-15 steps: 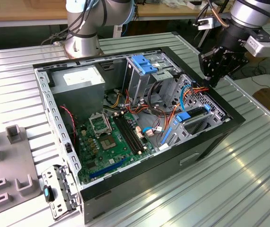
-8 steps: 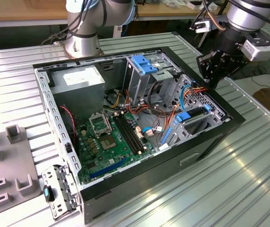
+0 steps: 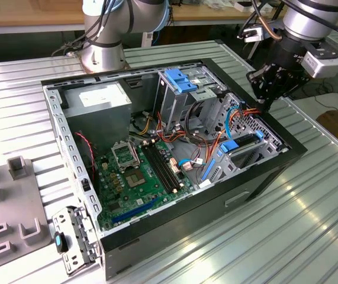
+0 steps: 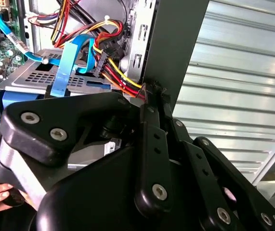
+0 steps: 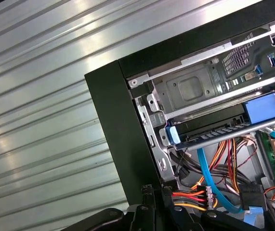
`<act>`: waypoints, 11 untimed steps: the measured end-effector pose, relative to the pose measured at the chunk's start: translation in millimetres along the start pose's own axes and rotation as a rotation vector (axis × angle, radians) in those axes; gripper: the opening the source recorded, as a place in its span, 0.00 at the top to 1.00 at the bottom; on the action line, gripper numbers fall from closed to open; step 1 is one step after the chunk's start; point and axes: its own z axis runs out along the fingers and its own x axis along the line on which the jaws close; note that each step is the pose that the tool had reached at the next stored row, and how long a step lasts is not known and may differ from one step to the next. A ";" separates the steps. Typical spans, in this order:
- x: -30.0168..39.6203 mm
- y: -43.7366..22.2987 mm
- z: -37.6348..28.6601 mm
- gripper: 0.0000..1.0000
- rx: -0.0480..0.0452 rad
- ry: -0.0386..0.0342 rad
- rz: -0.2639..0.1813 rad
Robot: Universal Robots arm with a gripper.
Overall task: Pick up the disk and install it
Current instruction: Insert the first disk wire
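Disk [image 3: 243, 142] in drive cage [image 3: 247, 122], near fingers [image 3: 262, 93]

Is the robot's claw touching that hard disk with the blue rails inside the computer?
Apart. In the first wrist view the gripper is at the case edge, with cables lying between it and the disk.

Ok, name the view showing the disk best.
First wrist view: the disk sits in its bay, both blue ends visible. The exterior view shows it near the gripper; the second wrist view, perhaps one blue end.
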 end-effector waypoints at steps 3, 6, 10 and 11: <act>0.2 0.0 -1.9 0.84 -0.0010 0.0003 0.000; 0.6 -0.1 -4.7 0.84 -0.0081 0.0025 0.008; 0.6 -0.1 -4.9 0.84 -0.0186 0.0041 0.086; 0.6 -0.1 -4.9 0.84 -0.0232 0.0048 0.120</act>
